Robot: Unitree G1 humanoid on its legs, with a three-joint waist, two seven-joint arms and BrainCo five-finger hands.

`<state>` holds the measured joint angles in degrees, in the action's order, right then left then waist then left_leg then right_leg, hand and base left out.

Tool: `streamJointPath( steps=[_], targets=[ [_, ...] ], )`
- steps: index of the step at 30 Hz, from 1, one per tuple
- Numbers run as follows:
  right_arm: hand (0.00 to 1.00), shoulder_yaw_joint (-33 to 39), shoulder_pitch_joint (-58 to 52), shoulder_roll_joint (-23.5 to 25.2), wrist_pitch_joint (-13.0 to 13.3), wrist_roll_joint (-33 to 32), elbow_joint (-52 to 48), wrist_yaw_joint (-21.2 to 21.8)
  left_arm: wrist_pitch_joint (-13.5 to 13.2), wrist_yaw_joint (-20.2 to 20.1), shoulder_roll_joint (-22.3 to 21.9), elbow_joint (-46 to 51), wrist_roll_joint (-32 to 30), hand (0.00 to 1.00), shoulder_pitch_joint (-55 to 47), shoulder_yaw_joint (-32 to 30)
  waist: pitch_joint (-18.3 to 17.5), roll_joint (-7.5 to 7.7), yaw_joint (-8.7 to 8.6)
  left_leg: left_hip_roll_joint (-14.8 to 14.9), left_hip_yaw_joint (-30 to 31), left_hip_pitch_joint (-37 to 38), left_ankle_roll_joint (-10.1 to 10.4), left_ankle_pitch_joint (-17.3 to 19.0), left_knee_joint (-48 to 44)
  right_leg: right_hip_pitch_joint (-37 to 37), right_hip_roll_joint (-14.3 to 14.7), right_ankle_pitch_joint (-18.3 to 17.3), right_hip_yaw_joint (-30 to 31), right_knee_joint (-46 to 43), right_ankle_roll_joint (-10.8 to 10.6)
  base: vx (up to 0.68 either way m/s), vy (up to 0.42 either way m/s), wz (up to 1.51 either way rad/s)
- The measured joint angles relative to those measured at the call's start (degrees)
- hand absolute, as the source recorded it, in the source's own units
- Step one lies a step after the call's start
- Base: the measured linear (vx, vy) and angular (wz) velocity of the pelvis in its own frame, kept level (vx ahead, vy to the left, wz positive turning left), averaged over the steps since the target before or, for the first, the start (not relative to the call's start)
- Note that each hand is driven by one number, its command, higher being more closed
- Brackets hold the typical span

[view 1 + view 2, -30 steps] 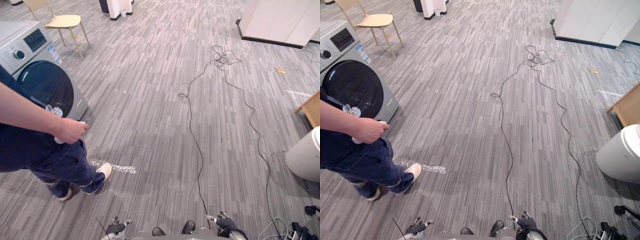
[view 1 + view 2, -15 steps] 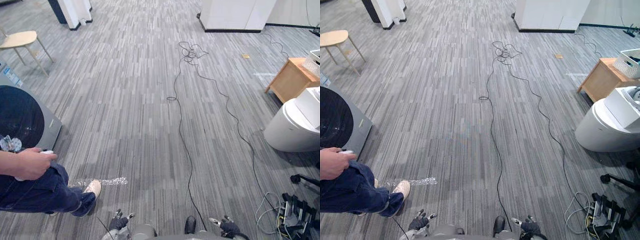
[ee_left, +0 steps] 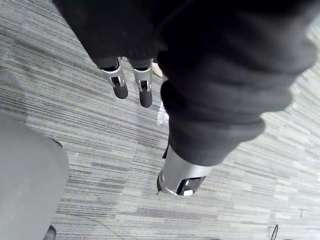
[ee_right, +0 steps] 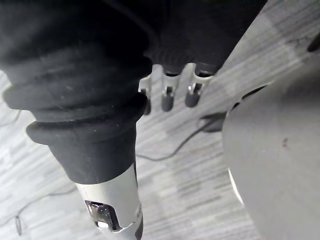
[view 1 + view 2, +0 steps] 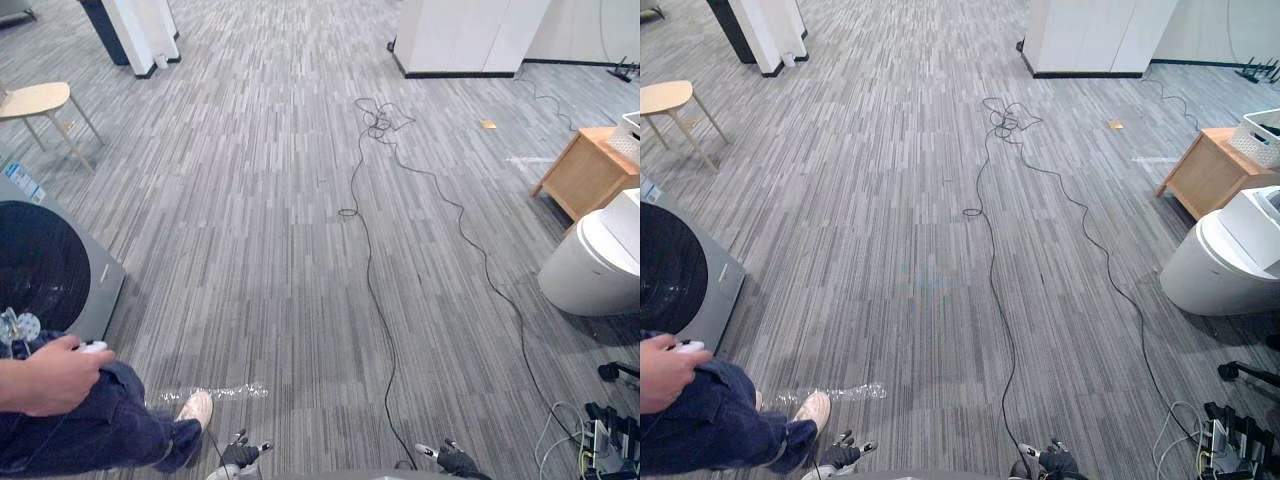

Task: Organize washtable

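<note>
Grey striped carpet (image 5: pixel 260 200) runs thru the whole room. Washing machine (image 5: pixel 50 270) at 9 o'clock, white cabinet (image 5: pixel 470 35) at 1, white rounded unit (image 5: pixel 600 265) at 3. Person (image 5: pixel 90 435) at 8, w/ a small white controller (image 5: pixel 93 347) in one fist. Wooden table (image 5: pixel 585 175) at 2, well apart from the robot, white basket (image 5: pixel 1260 135) on top; can't tell if that's the washtable. Pale stool (image 5: pixel 35 100) at 10. Strip of clear tape (image 5: pixel 835 394) on carpet at 7, by the person's shoe. Left hand (image 5: pixel 238 455) at 7, right hand (image 5: pixel 455 460) at 5: both w/ fingers loose and near-straight, holding nothing.
</note>
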<state>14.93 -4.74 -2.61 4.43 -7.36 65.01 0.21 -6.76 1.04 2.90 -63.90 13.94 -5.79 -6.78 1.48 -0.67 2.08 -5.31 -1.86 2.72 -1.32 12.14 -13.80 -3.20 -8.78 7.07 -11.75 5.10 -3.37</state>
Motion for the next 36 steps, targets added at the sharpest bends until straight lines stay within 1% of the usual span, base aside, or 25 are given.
streamJointPath(
  steps=[1, 7, 11, 12, 14, 16, 18, 22, 25, 28, 30, 31, 32, 33, 34, 35, 36],
  targets=[
    [0.0, -0.21, 0.41, 3.14, -0.82, -1.06, 1.04, 0.12, -0.1, -0.91, 2.27, 0.35, -0.07, 0.0, -0.9, -2.23, 0.21, 4.96, -1.18, 1.81, 0.33, 2.04, -0.44, -9.68, 16.09, 0.32, -2.04, -6.44, -2.4, -3.83, -2.41, 0.04, 0.019, -0.03],
    [0.0, -0.53, 0.5, 2.97, -0.7, -1.18, 0.99, 0.07, -0.15, -0.61, 2.24, 0.52, -0.07, 0.0, -0.9, -2.12, 0.41, 4.83, -1.15, 1.8, 0.4, 2.02, -0.45, -9.68, 15.92, 0.25, -2.04, -6.46, -2.48, -3.86, -2.39, 0.0, 0.0, 0.0],
    [0.0, -3.05, 0.55, 2.14, -0.14, -2.32, -0.31, -0.12, -0.81, 1.57, 1.92, 2.13, -0.07, 0.0, -1.05, -1.55, 2.12, 4.25, -1.11, 1.84, 0.44, 2.02, -0.45, -9.68, 15.36, 0.1, -2.08, -6.42, -2.5, -4.26, -2.44, 0.0, 0.0, 0.0],
    [0.0, -3.37, 0.5, 1.89, 0.29, -2.85, -0.79, -0.38, -1.1, 2.53, 1.91, 2.89, -0.09, 0.0, -1.23, -1.14, 2.77, 3.86, -1.13, 1.91, 0.36, 2.01, -0.44, -9.67, 15.07, 0.14, -2.09, -6.42, -2.46, -4.56, -2.44, 0.0, 0.0, 0.0],
    [0.0, -4.24, 0.57, 1.44, 0.74, -3.43, -1.12, -0.61, -1.36, 3.29, 1.91, 3.8, -0.09, 0.0, -1.45, -0.15, 3.21, 4.1, -1.11, 2.02, 0.15, 2.0, -0.43, -9.66, 14.78, 0.39, -2.09, -6.42, -2.38, -5.1, -2.45, -0.03, -0.014, -0.05],
    [0.0, -4.21, 0.56, 1.25, 0.99, -3.27, -1.17, -1.24, -1.45, 4.31, 1.74, 4.03, -0.11, 0.0, -1.45, 0.07, 3.92, 3.49, -1.16, 2.25, -0.14, 1.82, -0.38, -9.61, 14.32, 0.62, -2.09, -6.42, -2.2, -5.48, -2.46, -0.08, -0.035, -0.05],
    [0.0, -4.19, 0.56, 1.12, 1.03, -2.5, -1.13, -1.28, -1.5, 4.51, 1.58, 4.03, -0.84, 0.0, -1.45, -0.21, 4.04, 3.29, -1.12, 2.52, -0.63, 1.84, -0.22, -9.45, 13.86, 0.62, -2.05, -6.42, -1.87, -5.67, -2.48, -0.07, -0.038, -0.07],
    [0.0, -3.95, 0.74, 1.21, 1.19, 0.82, -1.15, -1.09, -1.23, 3.96, 0.92, 4.07, -3.53, 0.0, -1.4, -2.98, 4.0, 3.29, -0.98, 3.21, -2.61, 2.15, -0.02, -9.31, 13.83, 1.48, -1.58, -6.18, -0.05, -5.81, -2.85, -0.07, -0.033, -0.24],
    [0.0, -3.66, 0.79, 1.33, 1.11, 0.69, -1.13, -1.04, -0.98, 3.74, 0.92, 4.1, -3.83, 0.0, -1.39, -2.98, 3.86, 3.39, -1.07, 3.31, -3.28, 2.13, 0.02, -9.29, 13.91, 1.59, -1.39, -5.85, 0.78, -5.33, -3.26, -0.04, -0.02, -0.15],
    [0.0, -3.61, 0.9, 1.59, 0.29, 0.59, -1.01, -0.85, -0.91, 3.24, 0.96, 4.09, -3.34, 0.0, -1.38, -2.99, 3.71, 3.51, -0.95, 3.27, -3.3, 2.0, 0.02, -9.29, 14.05, 1.54, -1.42, -5.68, 0.72, -4.96, -3.41, 0.0, 0.0, 0.0],
    [0.0, -3.55, 1.13, 1.64, 0.05, 0.57, -0.66, -0.31, -0.85, 2.74, 1.22, 4.06, -3.26, 0.0, -1.36, -2.99, 3.62, 3.66, -0.95, 3.21, -3.28, 1.43, -0.33, -8.46, 12.97, 1.9, -1.6, -6.02, 0.58, -5.74, -3.62, 0.0, 0.0, 0.0],
    [0.0, -3.43, 1.32, 1.67, -0.24, 0.5, -0.57, 0.05, -0.79, 2.65, 1.33, 4.06, -3.24, 0.0, -1.25, -2.97, 3.58, 3.79, -0.97, 3.19, -3.24, -0.28, -0.5, -6.4, 9.64, 3.35, -2.23, -7.66, 0.3, -8.71, -4.06, 0.0, 0.022, 0.11],
    [0.0, -2.78, 1.53, 1.79, -0.51, 0.13, -0.57, 0.08, -0.52, 2.66, 1.48, 3.94, -3.11, 0.0, -0.99, -2.94, 3.65, 3.85, -1.09, 3.25, -3.04, -2.35, -0.81, -3.82, 5.86, 4.94, -3.03, -10.07, 0.1, -13.39, -4.43, -0.02, 0.019, 0.18],
    [0.0, -2.41, 1.56, 1.77, -0.57, -0.11, -0.57, 0.09, -0.45, 2.66, 1.63, 3.72, -2.91, 0.0, -0.76, -2.86, 3.71, 3.87, -1.1, 3.32, -2.73, -3.07, -1.19, -2.24, 3.6, 6.42, -3.62, -11.43, -0.19, -17.75, -4.78, -0.02, 0.015, 0.16],
    [0.0, -2.41, 1.6, 1.48, -0.59, -0.53, -0.58, 0.13, -0.36, 2.67, 1.62, 3.43, -2.58, 0.0, -0.5, -2.8, 3.9, 3.59, -1.08, 3.61, -2.76, -3.06, -1.35, -1.39, 2.53, 7.93, -3.92, -11.8, -0.38, -21.8, -4.83, 0.0, 0.037, 0.03],
    [0.0, -2.48, 2.09, 0.98, -0.52, -1.69, -0.6, 0.07, -0.16, 2.75, 1.7, 2.79, -2.1, 0.0, -0.23, -2.66, 4.51, 2.57, -0.95, 4.4, -2.96, -2.74, -1.48, -0.75, 1.31, 11.9, -4.4, -11.47, -0.64, -30.88, -4.42, 0.02, 0.065, -0.04],
    [0.0, -2.48, 2.32, 1.11, -0.49, -2.52, -0.6, 0.04, 0.02, 2.76, 1.95, 2.59, -1.89, 0.0, -0.18, -2.37, 4.86, 3.04, -1.09, 4.52, -2.93, -1.86, -1.7, -0.43, 1.27, 14.62, -5.27, -11.19, -0.51, -37.07, -4.12, 0.09, 0.057, -0.08]
  ],
)
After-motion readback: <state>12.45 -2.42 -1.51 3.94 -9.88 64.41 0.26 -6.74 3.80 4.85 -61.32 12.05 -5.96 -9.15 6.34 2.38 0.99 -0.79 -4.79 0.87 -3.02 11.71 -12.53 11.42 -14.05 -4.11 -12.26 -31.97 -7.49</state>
